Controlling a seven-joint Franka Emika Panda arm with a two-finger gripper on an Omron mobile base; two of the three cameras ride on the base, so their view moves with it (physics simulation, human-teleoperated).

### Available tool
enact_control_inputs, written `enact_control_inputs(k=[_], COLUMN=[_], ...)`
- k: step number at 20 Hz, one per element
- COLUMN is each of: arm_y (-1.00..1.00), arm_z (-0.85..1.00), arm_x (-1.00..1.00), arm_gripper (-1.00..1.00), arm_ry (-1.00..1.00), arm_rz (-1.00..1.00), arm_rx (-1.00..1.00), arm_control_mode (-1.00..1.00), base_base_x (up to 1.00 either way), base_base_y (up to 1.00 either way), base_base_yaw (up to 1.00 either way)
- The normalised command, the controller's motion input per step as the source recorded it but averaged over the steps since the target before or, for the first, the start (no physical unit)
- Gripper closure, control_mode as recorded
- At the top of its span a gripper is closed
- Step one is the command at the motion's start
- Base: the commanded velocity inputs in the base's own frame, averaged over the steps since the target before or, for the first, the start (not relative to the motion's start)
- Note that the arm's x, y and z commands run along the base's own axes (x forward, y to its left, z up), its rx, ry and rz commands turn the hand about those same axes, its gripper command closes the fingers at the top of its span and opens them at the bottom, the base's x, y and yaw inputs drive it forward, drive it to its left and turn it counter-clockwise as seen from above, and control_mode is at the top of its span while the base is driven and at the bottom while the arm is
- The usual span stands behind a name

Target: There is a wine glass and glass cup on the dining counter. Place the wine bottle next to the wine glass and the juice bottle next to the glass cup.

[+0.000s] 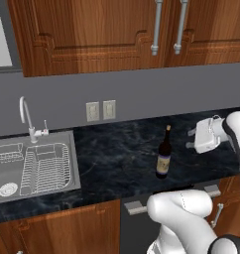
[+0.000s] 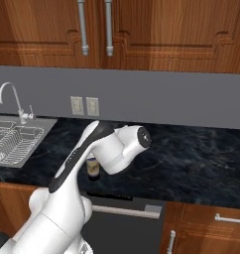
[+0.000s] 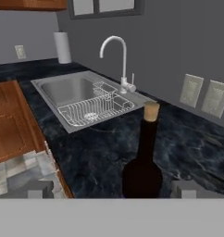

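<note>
The wine bottle [image 1: 164,154], dark with a tan top and a cream label, stands upright on the black worktop [image 1: 117,158] near its front edge. My gripper [image 1: 190,139] hovers just right of it at neck height, pointing at it, open and holding nothing. In the hand view the wine bottle [image 3: 142,162] rises close in front, between the two fingertips [image 3: 40,189] without touching them. In the right base view my arm covers the wine bottle [image 2: 93,168] except its label. The wine glass, glass cup, juice bottle and dining counter are out of view.
A steel sink [image 1: 35,168] with a wire rack and a curved faucet [image 1: 27,116] lies left of the bottle. Two wall outlets [image 1: 100,110] sit behind it, wooden cabinets [image 1: 117,30] hang above. A paper towel roll [image 3: 63,46] stands beyond the sink.
</note>
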Motion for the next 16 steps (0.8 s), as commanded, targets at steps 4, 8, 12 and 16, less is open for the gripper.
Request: enact_control_inputs(k=[4, 8, 12, 16], arm_y=[0.08, 0.17, 0.16, 0.01], arm_z=[-0.07, -0.03, -0.05, -0.11], arm_x=[0.19, 0.10, 0.08, 0.22], arm_gripper=[-1.00, -1.00, -1.00, -1.00], arm_ry=[-0.01, -0.05, -0.01, 0.00], arm_rz=[0.03, 0.05, 0.05, 0.01], arm_rx=[0.00, 0.00, 0.00, 0.00], arm_control_mode=[-1.00, -1.00, -1.00, -1.00], base_base_x=[0.00, 0.00, 0.00, 0.00], base_base_y=[0.00, 0.00, 0.00, 0.00], base_base_yaw=[0.00, 0.00, 0.00, 0.00])
